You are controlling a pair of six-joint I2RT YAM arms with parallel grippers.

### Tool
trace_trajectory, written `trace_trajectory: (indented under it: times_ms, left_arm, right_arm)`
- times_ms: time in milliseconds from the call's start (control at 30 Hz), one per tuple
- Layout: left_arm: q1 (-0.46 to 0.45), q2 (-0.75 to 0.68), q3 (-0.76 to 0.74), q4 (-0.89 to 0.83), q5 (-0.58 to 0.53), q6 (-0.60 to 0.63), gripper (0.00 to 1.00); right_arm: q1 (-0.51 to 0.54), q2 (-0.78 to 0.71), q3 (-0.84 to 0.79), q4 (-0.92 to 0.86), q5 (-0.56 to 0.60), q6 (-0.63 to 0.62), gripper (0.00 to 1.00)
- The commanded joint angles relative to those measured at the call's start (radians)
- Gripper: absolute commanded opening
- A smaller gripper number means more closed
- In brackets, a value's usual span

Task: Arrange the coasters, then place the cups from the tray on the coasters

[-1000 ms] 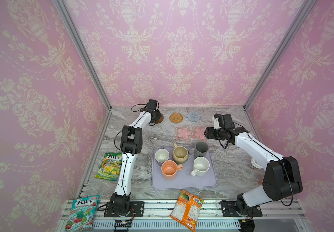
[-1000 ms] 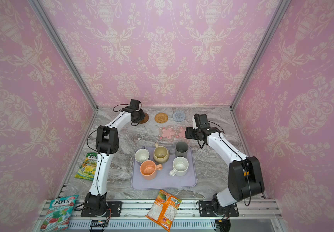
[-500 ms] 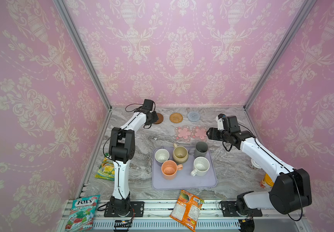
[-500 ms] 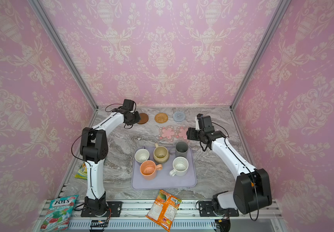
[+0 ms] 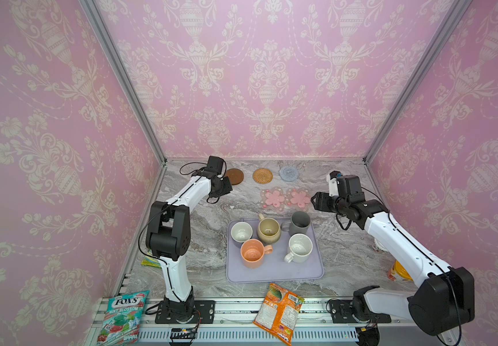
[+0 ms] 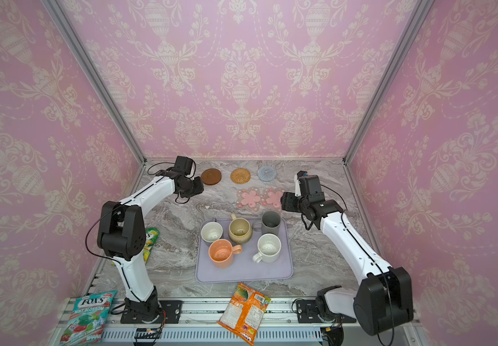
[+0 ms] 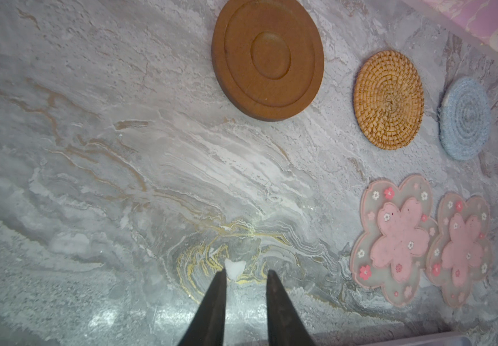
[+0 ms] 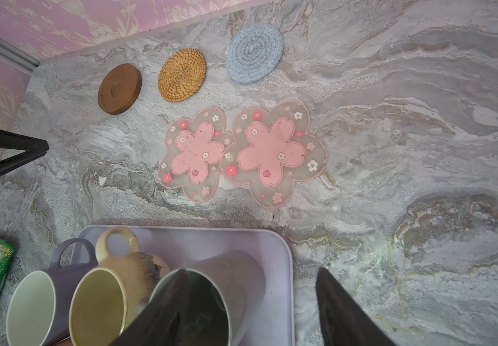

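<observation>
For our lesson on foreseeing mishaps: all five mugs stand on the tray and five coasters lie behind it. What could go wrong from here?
The dark grey mug stands close beside the beige mug, with its handle toward it. The open fingers of the right gripper might knock that neighbour while reaching in. The two pink-flower coasters touch edge to edge, so mugs set on them may bump each other.

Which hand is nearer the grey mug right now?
Right. The right hand hangs close at the grey mug's back-right; the left hand is far off to its left, by the wooden coaster.
</observation>
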Motion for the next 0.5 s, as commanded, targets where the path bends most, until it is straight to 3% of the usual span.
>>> trace_trajectory:
  times_ms: [0, 467]
  left_arm:
    - [-0.011, -0.047, -0.034, -0.019, 0.04, 0.02, 0.27]
    - [-0.078, 0.045, 0.095, -0.084, 0.113, 0.042, 0.28]
  right_arm:
    - [-0.006, -0.033, -0.018, -0.021, 0.021, -0.008, 0.69]
    - [-0.007, 0.068, 0.047, -0.011, -0.002, -0.017, 0.69]
